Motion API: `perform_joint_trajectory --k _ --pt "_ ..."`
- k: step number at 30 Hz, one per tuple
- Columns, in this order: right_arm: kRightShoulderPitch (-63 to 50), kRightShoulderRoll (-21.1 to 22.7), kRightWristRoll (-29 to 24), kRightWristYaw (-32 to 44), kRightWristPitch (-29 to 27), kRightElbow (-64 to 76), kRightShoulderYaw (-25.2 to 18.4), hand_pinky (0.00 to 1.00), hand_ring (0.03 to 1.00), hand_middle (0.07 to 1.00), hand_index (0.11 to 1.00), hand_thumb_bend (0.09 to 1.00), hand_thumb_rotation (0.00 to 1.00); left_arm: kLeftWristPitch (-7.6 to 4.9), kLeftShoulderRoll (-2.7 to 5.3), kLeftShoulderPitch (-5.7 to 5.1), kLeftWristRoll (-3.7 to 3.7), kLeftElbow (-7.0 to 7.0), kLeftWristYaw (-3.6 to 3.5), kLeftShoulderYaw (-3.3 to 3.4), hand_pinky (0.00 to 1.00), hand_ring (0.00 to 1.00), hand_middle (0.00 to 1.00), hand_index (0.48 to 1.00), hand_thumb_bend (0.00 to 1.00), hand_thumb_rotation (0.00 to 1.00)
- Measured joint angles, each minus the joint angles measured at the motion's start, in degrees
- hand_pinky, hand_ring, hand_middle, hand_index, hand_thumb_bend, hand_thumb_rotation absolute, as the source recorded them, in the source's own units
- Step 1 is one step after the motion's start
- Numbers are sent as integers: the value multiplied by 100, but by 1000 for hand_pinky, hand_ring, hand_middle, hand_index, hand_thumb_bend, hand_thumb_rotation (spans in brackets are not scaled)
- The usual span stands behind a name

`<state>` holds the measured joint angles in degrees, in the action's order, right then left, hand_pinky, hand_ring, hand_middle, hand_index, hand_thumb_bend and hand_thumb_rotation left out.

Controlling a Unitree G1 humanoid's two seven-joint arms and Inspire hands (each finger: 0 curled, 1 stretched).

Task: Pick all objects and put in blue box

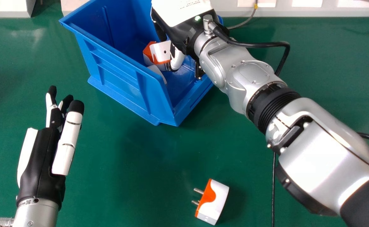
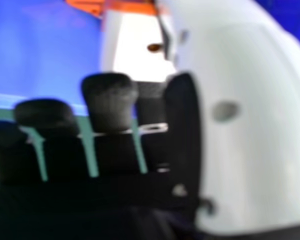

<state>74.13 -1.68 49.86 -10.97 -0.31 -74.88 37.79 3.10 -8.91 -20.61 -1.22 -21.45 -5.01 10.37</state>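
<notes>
Blue box (image 1: 118,78), one, has at least two objects (image 1: 162,51) inside, one plug (image 1: 214,200) outside.

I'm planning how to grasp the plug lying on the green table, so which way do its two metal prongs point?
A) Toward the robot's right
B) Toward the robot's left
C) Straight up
B: in the head view, both prongs stick out of the orange part of the plug toward the robot's left, the side where its left hand is.
</notes>
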Motion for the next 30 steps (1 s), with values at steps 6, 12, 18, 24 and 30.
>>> perform_joint_trajectory --k 6,12,18,24,30 --pt "-76 2 -296 -185 -70 2 -236 167 200 308 473 521 59 15 -1 -19 -56 -27 11 -22 913 959 984 1000 524 1000" --pt "-210 65 -438 -242 -174 36 -285 255 311 384 484 520 35 14 -4 -21 -111 -48 12 -45 912 961 985 1000 521 1000" --pt "-243 189 -440 -241 -179 64 -259 377 461 533 491 510 109 9 -49 29 -127 -34 13 -48 908 963 985 1000 514 1000" --pt "-334 410 -458 -240 -297 428 -300 434 541 612 541 520 161 6 -62 124 -160 60 24 -54 908 964 986 1000 513 1000" --pt "-840 922 -497 -180 -450 1699 -485 498 616 676 620 520 175 10 -71 271 -154 150 37 -47 909 964 985 1000 513 1000"
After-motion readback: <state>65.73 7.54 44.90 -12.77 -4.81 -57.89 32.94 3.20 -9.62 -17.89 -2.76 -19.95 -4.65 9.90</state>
